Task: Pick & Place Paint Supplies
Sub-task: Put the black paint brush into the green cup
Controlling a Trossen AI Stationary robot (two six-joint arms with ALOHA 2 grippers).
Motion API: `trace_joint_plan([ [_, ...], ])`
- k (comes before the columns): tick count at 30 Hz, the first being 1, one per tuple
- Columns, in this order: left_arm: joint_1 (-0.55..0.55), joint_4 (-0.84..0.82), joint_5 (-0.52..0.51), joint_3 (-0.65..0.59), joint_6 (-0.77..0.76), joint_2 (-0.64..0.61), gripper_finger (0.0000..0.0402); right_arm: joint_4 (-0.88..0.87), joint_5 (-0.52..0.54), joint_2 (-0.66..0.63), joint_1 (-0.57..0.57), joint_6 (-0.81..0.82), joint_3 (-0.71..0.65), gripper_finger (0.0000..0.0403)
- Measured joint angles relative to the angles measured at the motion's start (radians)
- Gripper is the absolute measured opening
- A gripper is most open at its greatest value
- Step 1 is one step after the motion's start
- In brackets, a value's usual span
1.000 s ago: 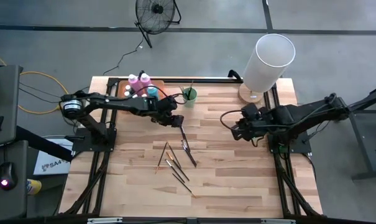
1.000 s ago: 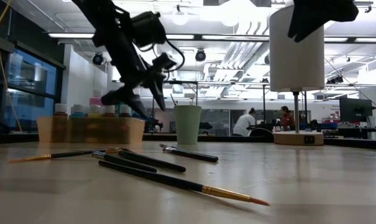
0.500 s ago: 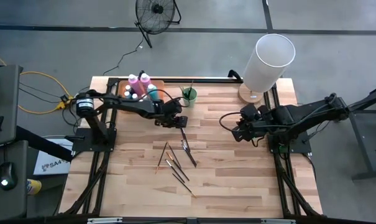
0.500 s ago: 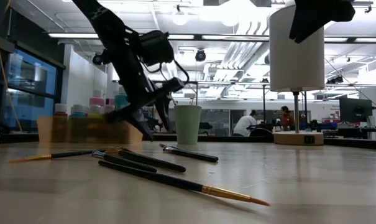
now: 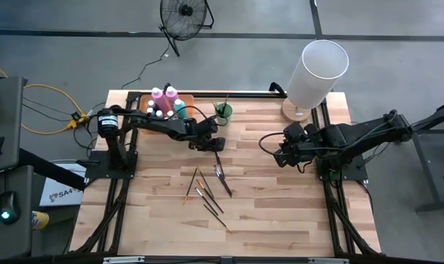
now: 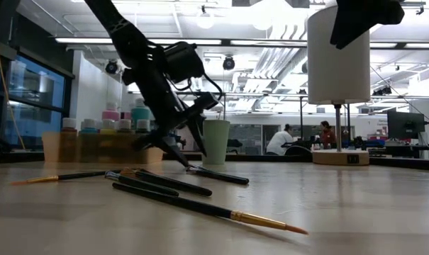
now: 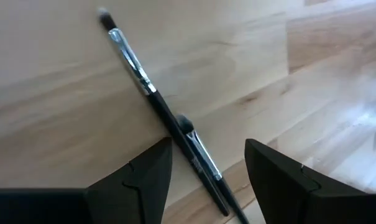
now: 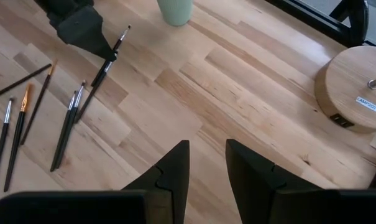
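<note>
High view: L fingers (image 5: 216,144) open over brush (image 5: 219,167); R fingers (image 8: 207,163) slightly apart, empty; lamp-base label (image 8: 366,104) unreadable.

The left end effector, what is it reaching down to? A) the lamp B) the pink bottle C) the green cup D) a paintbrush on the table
D: the left end effector is open, fingers straddling a paintbrush lying flat on the wooden table.

Pale planked wood table (image 5: 280,198), shiny metal-ferruled brush (image 7: 151,93), matt black pincer (image 7: 206,168)
</note>
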Motion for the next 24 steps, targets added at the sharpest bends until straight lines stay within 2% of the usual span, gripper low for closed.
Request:
trace_joint_plan([
  [11, -0.091, 0.188, 0.044, -0.003, 0.075, 0.020, 0.0200, 0.025, -0.008, 0.000, 0.000, 0.002, 0.000, 0.0098],
  [15, -0.121, 0.196, 0.004, -0.003, 0.075, 0.024, 0.0200, 0.048, -0.008, 0.000, 0.000, 0.002, 0.000, 0.0098],
  [20, -0.155, 0.297, 0.020, -0.003, 0.076, 0.073, 0.0200, 0.081, -0.008, 0.000, 0.000, 0.004, 0.000, 0.0098],
  [24, -0.165, 0.322, 0.035, -0.003, 0.088, 0.082, 0.0200, 0.106, -0.005, 0.000, -0.011, 0.076, 0.000, 0.0098],
])
